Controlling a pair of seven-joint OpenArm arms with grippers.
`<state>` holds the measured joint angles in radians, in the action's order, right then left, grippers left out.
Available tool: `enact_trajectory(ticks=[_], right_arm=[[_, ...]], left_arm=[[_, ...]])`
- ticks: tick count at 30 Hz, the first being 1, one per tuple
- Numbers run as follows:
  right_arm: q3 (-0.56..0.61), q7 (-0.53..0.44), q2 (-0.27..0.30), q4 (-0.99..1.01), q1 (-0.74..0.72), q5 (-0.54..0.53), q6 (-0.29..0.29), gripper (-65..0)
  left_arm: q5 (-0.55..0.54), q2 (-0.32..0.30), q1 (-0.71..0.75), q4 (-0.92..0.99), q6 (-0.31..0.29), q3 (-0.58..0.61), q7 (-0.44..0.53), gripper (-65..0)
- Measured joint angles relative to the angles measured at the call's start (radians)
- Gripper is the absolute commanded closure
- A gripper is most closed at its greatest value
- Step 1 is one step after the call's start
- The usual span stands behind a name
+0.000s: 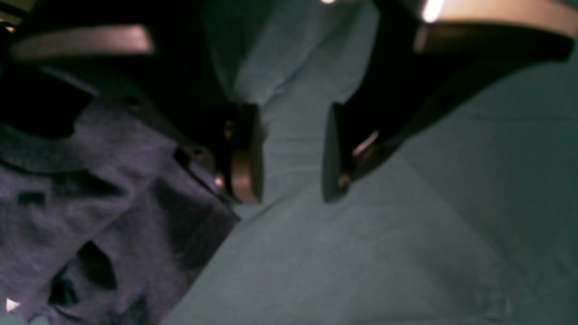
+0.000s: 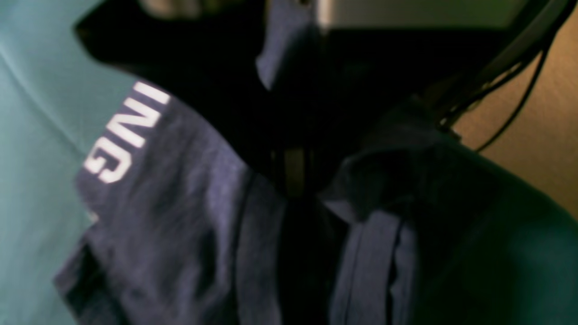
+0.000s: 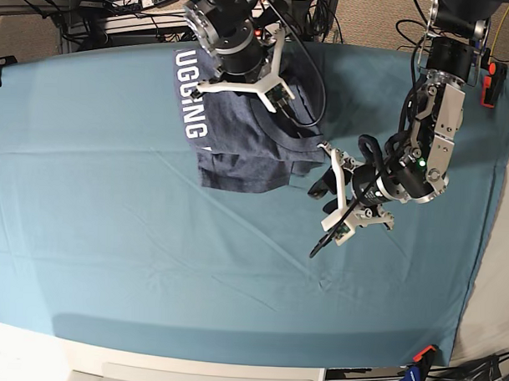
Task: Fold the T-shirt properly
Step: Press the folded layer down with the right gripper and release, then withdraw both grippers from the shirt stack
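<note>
Two grippers: right gripper (image 3: 242, 73) clamped on bunched T-shirt (image 3: 239, 140); left gripper (image 3: 326, 189) spread, empty, beside hem. Advice: seize hem corner, stretch flat over teal cloth (image 3: 111, 236) before folding.

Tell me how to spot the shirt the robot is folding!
Look at the big teal table cloth covering the whole table. Near its far edge, under the right gripper, lies a bunched blue-grey T-shirt. It is the only thing there with big white letters printed on it.
</note>
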<state>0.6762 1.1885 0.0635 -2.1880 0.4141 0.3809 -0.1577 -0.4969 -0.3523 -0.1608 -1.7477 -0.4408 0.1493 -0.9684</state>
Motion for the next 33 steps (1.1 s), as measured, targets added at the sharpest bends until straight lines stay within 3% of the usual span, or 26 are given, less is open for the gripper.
enact_trajectory(ticks=[14, 19, 25, 30, 33], right_arm=[[0.000, 0.026, 0.000, 0.028, 0.001, -0.282, -0.176, 0.0], [0.000, 0.019, 0.000, 0.028, 0.001, -0.300, -0.188, 0.0], [0.000, -0.042, 0.001, 0.021, -0.048, -0.165, -0.198, 0.0], [0.000, -0.087, 0.000, 0.008, -0.139, -0.017, -0.108, 0.0], [-0.010, -0.090, 0.000, 0.008, -0.157, 0.029, -0.082, 0.0]], left_arm=[[0.000, 0.000, 0.000, 0.000, 0.000, 0.000, 0.000, -24.1], [0.000, 0.000, 0.000, 0.000, 0.000, 0.000, 0.000, -24.1], [0.003, 0.000, 0.000, 0.000, 0.004, 0.000, 0.000, -24.1], [0.044, 0.000, 0.000, 0.000, 0.026, 0.000, 0.003, -24.0], [0.043, 0.000, 0.000, 0.000, 0.026, 0.000, 0.004, -22.3]])
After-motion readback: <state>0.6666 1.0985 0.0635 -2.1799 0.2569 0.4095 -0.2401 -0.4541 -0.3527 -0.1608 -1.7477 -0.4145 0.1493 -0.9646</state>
